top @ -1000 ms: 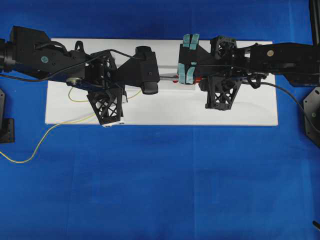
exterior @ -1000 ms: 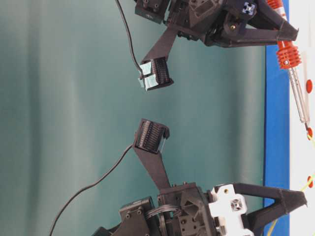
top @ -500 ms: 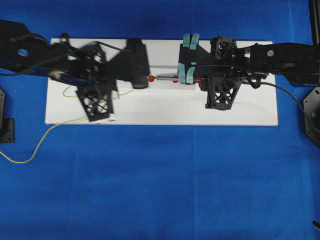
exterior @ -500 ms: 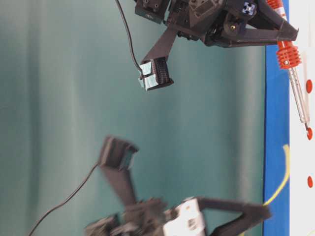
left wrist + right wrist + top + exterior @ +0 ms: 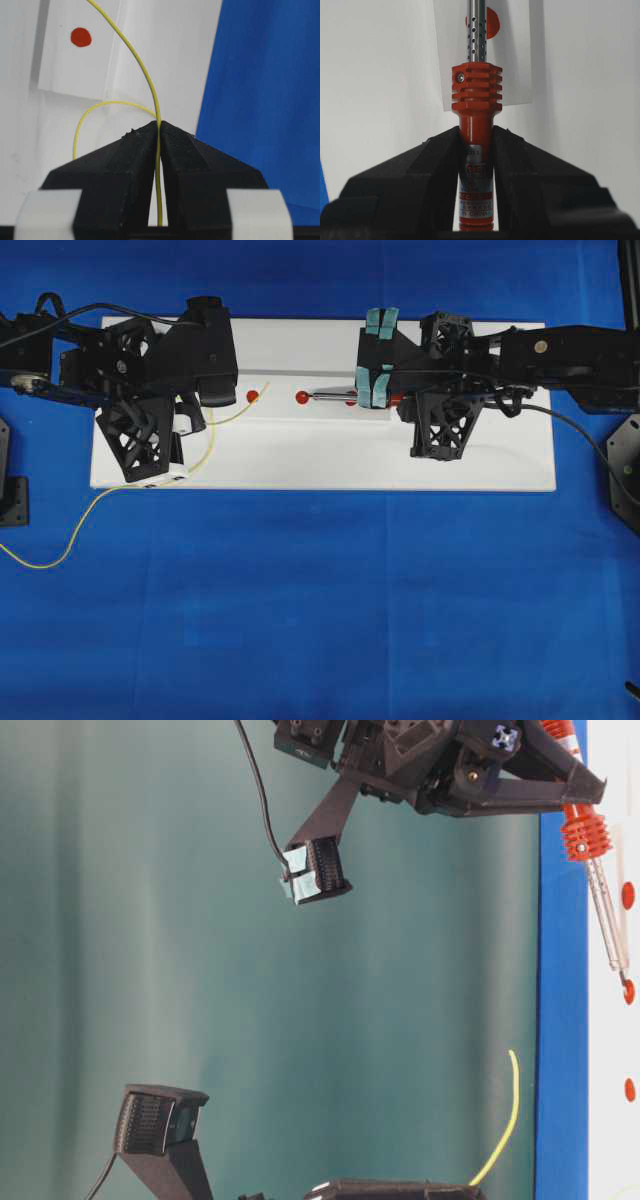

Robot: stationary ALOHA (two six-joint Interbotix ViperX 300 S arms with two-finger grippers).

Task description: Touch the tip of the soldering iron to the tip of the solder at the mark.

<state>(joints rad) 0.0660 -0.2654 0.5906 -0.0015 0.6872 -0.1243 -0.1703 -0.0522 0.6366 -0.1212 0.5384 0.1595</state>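
Note:
My right gripper (image 5: 476, 132) is shut on the orange-red handle of the soldering iron (image 5: 476, 95). In the overhead view its silver shaft (image 5: 335, 395) points left and its tip rests at a red mark (image 5: 302, 397). The left gripper (image 5: 159, 125) is shut on the thin yellow solder (image 5: 145, 75). The free end of the solder (image 5: 228, 411) curves toward another red mark (image 5: 252, 396), well left of the iron's tip. In the table-level view that solder end (image 5: 507, 1115) hangs raised above the board, and the iron (image 5: 607, 915) slants down to a mark (image 5: 628, 990).
The white board (image 5: 400, 465) lies on a blue cloth (image 5: 330, 600). The solder's long tail (image 5: 60, 552) trails off the board's left front corner onto the cloth. A black cord (image 5: 575, 430) runs from the right arm. A further red mark (image 5: 630, 1090) shows on the board.
The left arm has swung back to the left and lifted, carrying the solder end away from the iron's tip and up above the board. The right arm and iron have not moved.

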